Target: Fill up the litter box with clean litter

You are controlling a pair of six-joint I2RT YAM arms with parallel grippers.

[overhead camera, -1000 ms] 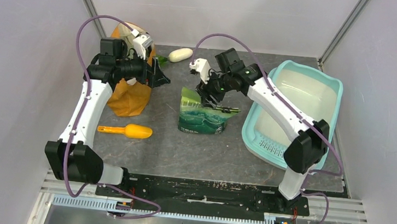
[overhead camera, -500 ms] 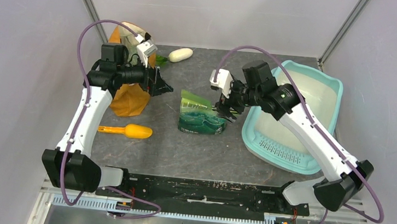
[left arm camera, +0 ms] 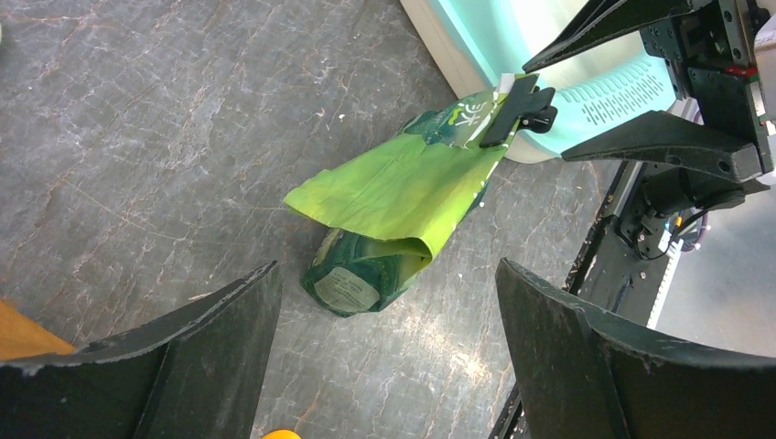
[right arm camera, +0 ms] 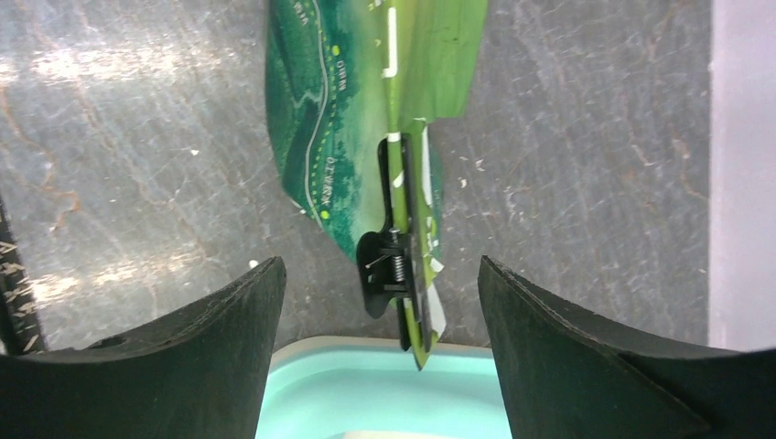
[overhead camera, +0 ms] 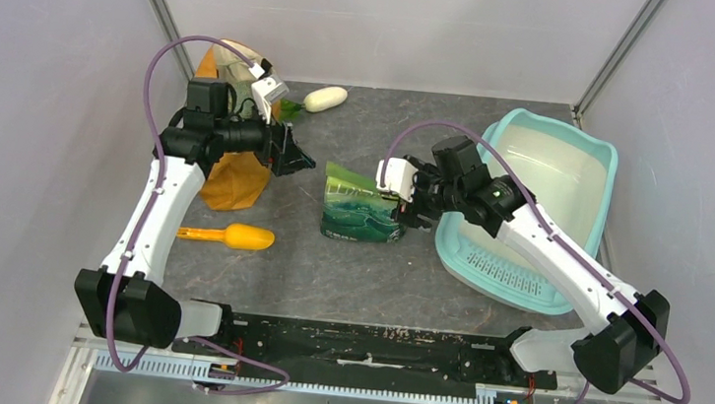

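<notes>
The litter box (overhead camera: 605,176) is a pale-turquoise tray at the right, and no litter shows on its whitish floor. A green printed bag (overhead camera: 362,212) lies on the table with its folded top just short of the box's left rim (right arm camera: 366,384). A black clip (right arm camera: 395,265) pinches that top shut. My right gripper (overhead camera: 414,206) hovers open at the bag's clipped end. In the right wrist view the clip sits between its fingers (right arm camera: 549,366), touching neither. My left gripper (overhead camera: 291,151) is open and empty, up left of the bag (left arm camera: 393,192).
An orange scoop (overhead camera: 236,238) lies at the near left. An orange-tan cloth bag (overhead camera: 232,175) stands behind it under the left arm. A white oblong object (overhead camera: 325,98) lies at the back. Walls enclose the table on three sides.
The right gripper stayed at the bag's top, shifted a little right and opened wider, its elbow swinging out right. The left gripper edged slightly right.
</notes>
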